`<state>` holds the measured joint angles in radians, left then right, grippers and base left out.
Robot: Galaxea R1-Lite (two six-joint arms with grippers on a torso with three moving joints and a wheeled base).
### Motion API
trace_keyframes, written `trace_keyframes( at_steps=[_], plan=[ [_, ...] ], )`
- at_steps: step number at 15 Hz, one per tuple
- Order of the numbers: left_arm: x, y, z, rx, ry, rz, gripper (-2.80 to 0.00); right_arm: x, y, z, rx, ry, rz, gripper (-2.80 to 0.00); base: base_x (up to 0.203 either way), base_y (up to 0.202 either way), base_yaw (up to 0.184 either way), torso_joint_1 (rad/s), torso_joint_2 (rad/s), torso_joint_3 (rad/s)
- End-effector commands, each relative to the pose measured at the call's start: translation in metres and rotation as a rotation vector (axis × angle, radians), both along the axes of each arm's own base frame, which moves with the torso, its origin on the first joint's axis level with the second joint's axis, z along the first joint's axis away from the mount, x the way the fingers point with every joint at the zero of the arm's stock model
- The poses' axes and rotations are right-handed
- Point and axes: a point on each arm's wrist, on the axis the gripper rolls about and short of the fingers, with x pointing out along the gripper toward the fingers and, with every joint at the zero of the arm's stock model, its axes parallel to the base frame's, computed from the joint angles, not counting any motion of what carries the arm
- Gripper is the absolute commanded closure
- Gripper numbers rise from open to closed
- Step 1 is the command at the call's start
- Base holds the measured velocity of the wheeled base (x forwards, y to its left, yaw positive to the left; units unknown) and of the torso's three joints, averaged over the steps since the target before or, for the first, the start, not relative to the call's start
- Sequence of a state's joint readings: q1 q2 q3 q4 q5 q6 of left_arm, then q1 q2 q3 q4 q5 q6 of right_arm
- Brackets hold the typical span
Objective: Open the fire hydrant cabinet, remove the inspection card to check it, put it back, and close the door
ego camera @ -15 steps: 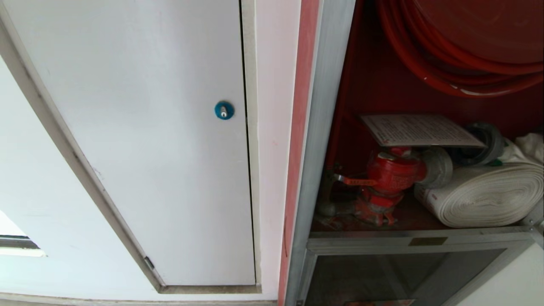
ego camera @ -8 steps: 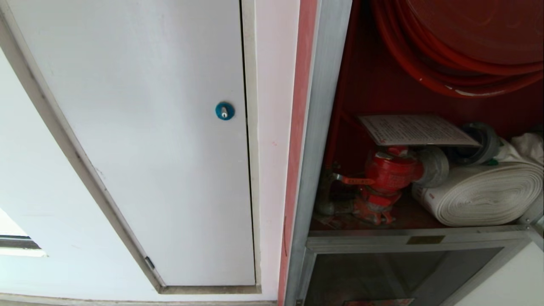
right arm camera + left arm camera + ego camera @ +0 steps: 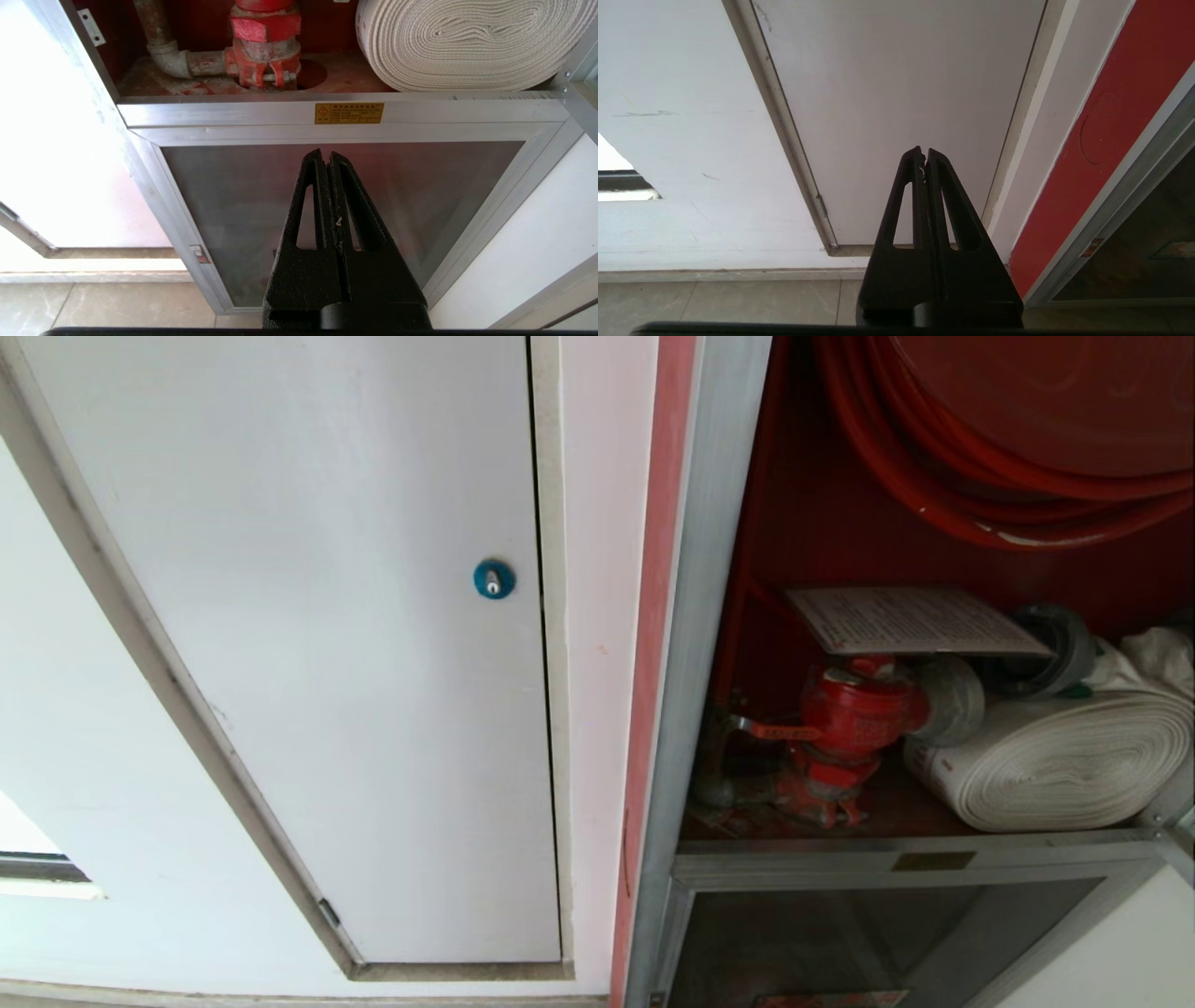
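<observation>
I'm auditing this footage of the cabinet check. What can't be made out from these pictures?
- The cabinet door: right wrist view, cut off by the right edge.
- The inspection card: head view, print too small to read.
- The hose reel: head view, cut off by the top and right edges.
- The yellow plate: right wrist view, text too small to read.
- Behind the lower glass panel: right wrist view, frosted, partly hidden by the right gripper.

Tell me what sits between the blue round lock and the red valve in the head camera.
In the head view, between the blue lock and the red valve run the white door's edge, a pale wall strip, a red strip and the cabinet's silver frame post.
</observation>
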<state>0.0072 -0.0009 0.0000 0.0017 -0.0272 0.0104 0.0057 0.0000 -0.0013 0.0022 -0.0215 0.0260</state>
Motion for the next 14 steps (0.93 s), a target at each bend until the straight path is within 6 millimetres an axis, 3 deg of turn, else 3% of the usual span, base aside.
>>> trace_keyframes(
  at_steps=[1, 14],
  plan=[
    [0.0001, 0.0, 0.0, -0.001, 0.001, 0.0, 0.0, 0.0001, 0.0, 0.0, 0.001, 0.002, 0.0, 0.0, 0.0, 0.0, 0.0, 0.0, 0.0, 0.0],
    [0.0001, 0.0, 0.0, -0.001, 0.001, 0.0, 0.0, 0.0001, 0.0001, 0.0, -0.001, 0.002, 0.003, 0.0, 0.0, 0.0, 0.0, 0.0, 0.0, 0.0]
  ],
)
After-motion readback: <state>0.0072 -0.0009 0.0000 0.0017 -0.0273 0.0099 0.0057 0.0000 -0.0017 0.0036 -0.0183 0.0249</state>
